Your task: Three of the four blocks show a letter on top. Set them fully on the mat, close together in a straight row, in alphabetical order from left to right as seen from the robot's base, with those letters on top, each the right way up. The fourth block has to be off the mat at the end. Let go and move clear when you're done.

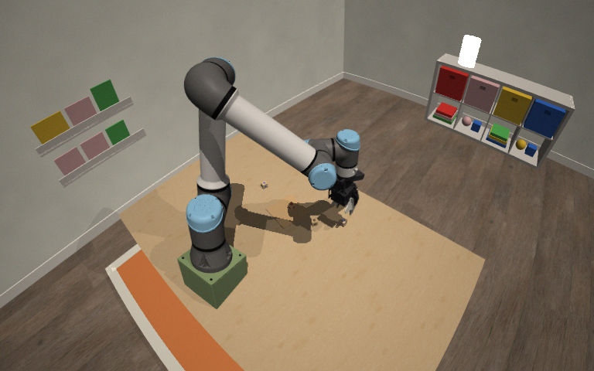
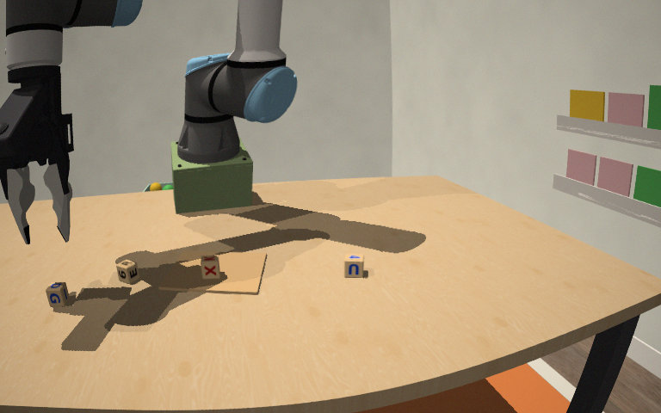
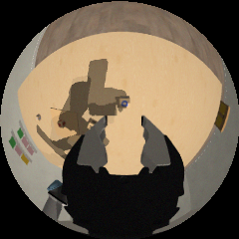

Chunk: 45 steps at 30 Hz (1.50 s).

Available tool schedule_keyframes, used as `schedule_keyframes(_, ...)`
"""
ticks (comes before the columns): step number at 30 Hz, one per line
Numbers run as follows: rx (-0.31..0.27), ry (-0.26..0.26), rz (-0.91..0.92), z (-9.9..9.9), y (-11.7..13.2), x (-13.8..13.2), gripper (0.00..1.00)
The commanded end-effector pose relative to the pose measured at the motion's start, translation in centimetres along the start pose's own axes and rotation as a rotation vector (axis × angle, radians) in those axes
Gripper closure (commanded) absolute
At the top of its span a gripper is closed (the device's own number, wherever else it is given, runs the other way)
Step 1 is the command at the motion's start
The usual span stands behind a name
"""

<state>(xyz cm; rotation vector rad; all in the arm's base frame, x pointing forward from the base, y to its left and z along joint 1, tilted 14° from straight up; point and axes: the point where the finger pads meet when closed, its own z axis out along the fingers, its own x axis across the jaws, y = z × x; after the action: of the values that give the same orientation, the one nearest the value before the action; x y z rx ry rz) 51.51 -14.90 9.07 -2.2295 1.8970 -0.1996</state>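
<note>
My gripper [image 1: 349, 212] [image 2: 46, 241] [image 3: 123, 116] is partly open and empty, above the table. A block with a blue G side [image 1: 343, 222] [image 2: 57, 295] [image 3: 124, 104] stands off the mat, ahead of the fingertips in the wrist view; its top mark is blue. A block with a black E side [image 1: 314, 221] [image 2: 127, 272] stands off the mat. A block with a red X side [image 1: 291, 204] [image 2: 210, 268] [image 3: 62, 123] stands on the mat [image 2: 244, 277]; its top mark is red. A block with a blue U-like side [image 1: 264, 185] [image 2: 354, 267] stands off the mat. The top marks are hard to read.
The green robot base [image 1: 214, 280] [image 2: 213, 187] stands on the table [image 1: 350, 297] [image 2: 317, 341]. Arm shadows fall over part of the mat and around the E block. Wall shelves and a bookcase [image 1: 499, 109] stand away from the blocks.
</note>
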Motion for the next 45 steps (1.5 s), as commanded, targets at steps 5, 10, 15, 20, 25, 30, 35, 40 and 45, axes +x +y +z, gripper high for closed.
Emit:
schedule_keyframes(5,0.001,0.001,0.0,0.0,0.0,0.0,0.63)
schedule_keyframes(10,0.001,0.001,0.0,0.0,0.0,0.0,0.63)
schedule_keyframes(15,0.001,0.001,0.0,0.1,0.0,0.0,0.63)
schedule_keyframes(20,0.001,0.001,-0.001,0.4,0.0,0.0,0.63)
schedule_keyframes(25,0.001,0.001,-0.001,1.0,0.0,0.0,0.63)
schedule_keyframes(30,0.001,0.001,-0.001,1.4,0.0,0.1,0.63)
schedule_keyframes(35,0.001,0.001,-0.001,2.2,0.0,0.1,0.63)
schedule_keyframes(40,0.001,0.001,-0.001,3.0,0.0,0.1,0.63)
schedule_keyframes(45,0.001,0.001,-0.001,3.4,0.0,0.1,0.63)
